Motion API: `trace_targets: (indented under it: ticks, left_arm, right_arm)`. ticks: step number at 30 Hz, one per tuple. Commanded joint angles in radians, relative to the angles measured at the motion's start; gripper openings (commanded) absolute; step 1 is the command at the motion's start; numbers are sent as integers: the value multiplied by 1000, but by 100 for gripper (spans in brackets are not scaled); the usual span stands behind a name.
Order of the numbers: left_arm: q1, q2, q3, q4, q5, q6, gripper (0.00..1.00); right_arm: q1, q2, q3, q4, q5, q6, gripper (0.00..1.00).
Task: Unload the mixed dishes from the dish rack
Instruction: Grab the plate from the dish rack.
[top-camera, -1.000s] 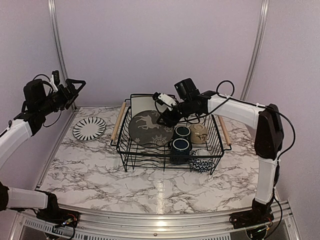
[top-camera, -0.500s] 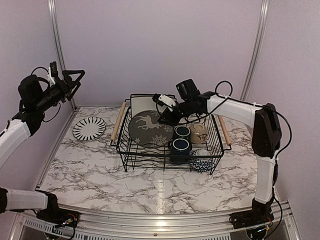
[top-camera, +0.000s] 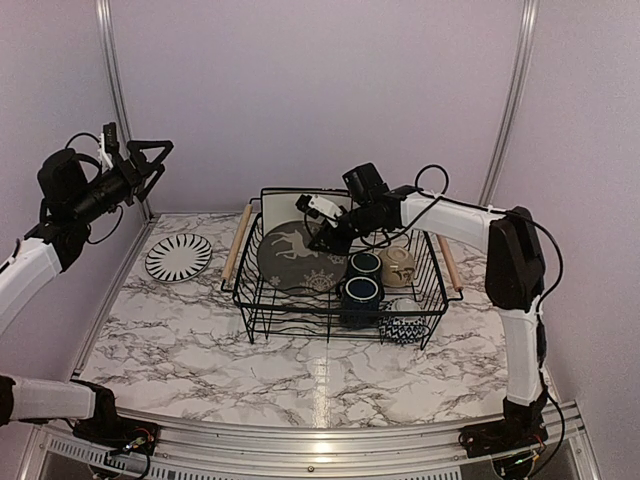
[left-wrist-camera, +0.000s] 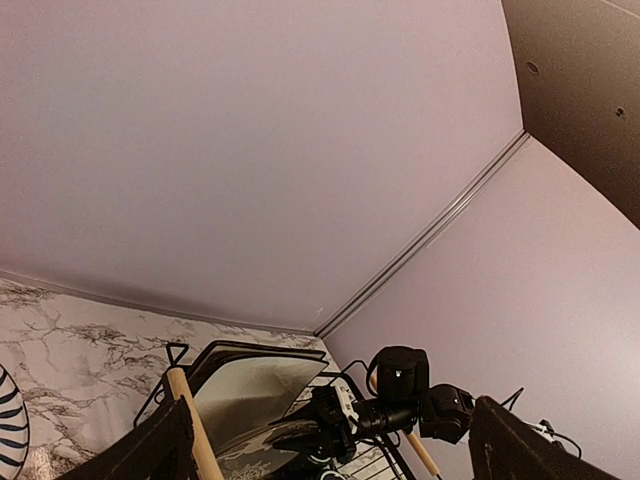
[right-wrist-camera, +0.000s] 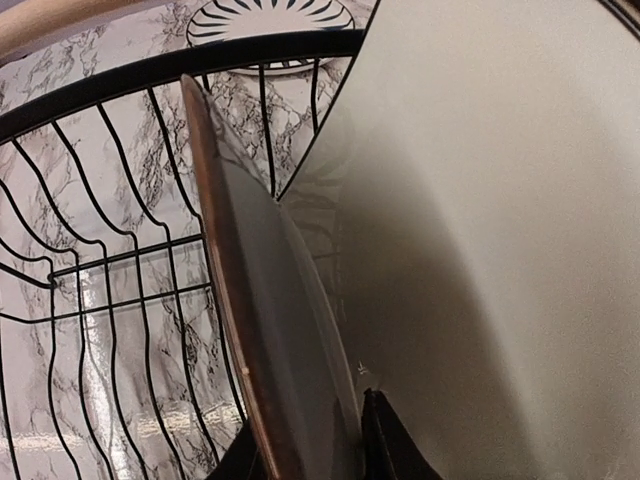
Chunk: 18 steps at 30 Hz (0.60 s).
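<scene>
The dish rack (top-camera: 300, 306) stands mid-table. In it the grey deer-pattern plate (top-camera: 293, 256) leans upright in front of a square cream plate (top-camera: 280, 205). Two dark blue mugs (top-camera: 364, 265) (top-camera: 360, 292), the beige bowl (top-camera: 398, 265) and the chevron bowl (top-camera: 403, 328) sit to its right. My right gripper (top-camera: 322, 238) is at the deer plate's upper right rim. In the right wrist view its fingertips (right-wrist-camera: 378, 435) straddle and pinch that rim (right-wrist-camera: 250, 300), with the cream plate (right-wrist-camera: 500, 200) behind. The striped plate (top-camera: 178, 256) lies on the table left of the rack. My left gripper (top-camera: 150, 158) is open and empty, raised high at the left.
The rack's wooden handles (top-camera: 236, 243) (top-camera: 448, 262) run along its short sides. Lilac walls with metal posts (top-camera: 118, 100) close in the back and sides. The left wrist view looks across at the rack handle (left-wrist-camera: 195, 435) and the right arm (left-wrist-camera: 400, 385).
My right gripper has shifted slightly left onto the deer plate's rim. My left arm has swung up and back, its open gripper now pointing right.
</scene>
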<state>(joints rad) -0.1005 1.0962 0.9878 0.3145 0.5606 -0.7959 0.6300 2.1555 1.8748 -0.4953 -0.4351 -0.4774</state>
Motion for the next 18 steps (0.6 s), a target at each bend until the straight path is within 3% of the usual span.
trace_targets:
  ticks: [1, 10, 18]
  left_arm:
    - [-8, 4, 45, -5, 19, 14, 99]
    - [-19, 13, 39, 18, 21, 3, 99]
    - [-25, 11, 18, 18, 5, 1, 99]
  right_arm:
    - [11, 19, 52, -73, -40, -21, 22]
    - [14, -8, 53, -96, -69, -37, 6]
    - [22, -50, 55, -91, -69, -32, 0]
